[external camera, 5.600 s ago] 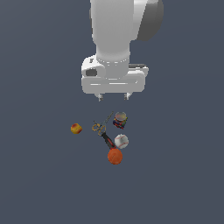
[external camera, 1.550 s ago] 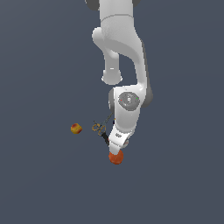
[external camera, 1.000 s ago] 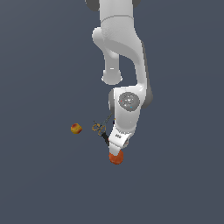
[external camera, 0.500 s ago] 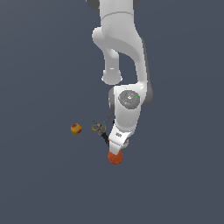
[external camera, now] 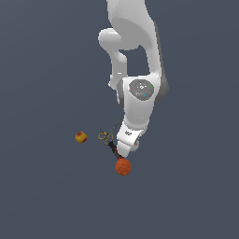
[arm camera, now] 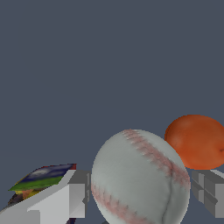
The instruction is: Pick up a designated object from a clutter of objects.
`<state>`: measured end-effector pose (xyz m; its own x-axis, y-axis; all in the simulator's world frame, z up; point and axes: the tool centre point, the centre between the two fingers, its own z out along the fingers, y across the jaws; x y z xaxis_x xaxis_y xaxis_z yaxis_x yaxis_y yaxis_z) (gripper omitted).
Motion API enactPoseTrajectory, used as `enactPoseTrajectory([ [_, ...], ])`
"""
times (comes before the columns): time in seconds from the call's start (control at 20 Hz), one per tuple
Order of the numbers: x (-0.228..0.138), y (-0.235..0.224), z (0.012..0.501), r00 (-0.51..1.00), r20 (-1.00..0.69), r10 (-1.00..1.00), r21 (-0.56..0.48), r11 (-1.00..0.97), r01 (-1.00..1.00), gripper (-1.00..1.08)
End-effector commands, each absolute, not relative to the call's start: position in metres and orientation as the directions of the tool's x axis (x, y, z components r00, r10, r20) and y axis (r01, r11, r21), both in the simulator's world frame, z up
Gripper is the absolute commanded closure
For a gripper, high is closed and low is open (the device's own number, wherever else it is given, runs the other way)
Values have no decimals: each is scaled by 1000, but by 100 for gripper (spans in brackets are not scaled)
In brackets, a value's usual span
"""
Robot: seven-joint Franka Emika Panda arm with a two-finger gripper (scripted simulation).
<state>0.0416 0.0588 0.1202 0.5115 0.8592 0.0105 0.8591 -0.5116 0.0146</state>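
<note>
The white baseball [arm camera: 140, 179] with red stitching fills the space between my gripper's [arm camera: 140, 194] two grey fingers [arm camera: 65, 197] in the wrist view. Both pads press against its sides, so the gripper is shut on it. In the exterior view the gripper [external camera: 125, 148] is down among the clutter and the hand hides the baseball. The orange ball [external camera: 123, 166] lies just in front of the hand, and in the wrist view the orange ball [arm camera: 197, 142] sits close beside the baseball.
A multicoloured can [arm camera: 43, 177] stands just beyond one finger. Brass-handled scissors [external camera: 105, 135] and a red-black tool [external camera: 113, 150] lie by the hand on the exterior view's left. A red-yellow ball [external camera: 81, 137] sits farther left on the dark floor.
The arm came down from high above the clutter onto the baseball. Over the last second it has moved back and up.
</note>
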Motion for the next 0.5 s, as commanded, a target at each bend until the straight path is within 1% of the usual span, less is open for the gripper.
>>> enactPoseTrajectory([
  [0.0,37,60,142,511,11,859,16,-512,859,108],
  [0.45,15,67,240,512,8,859,10,-512,859,108],
])
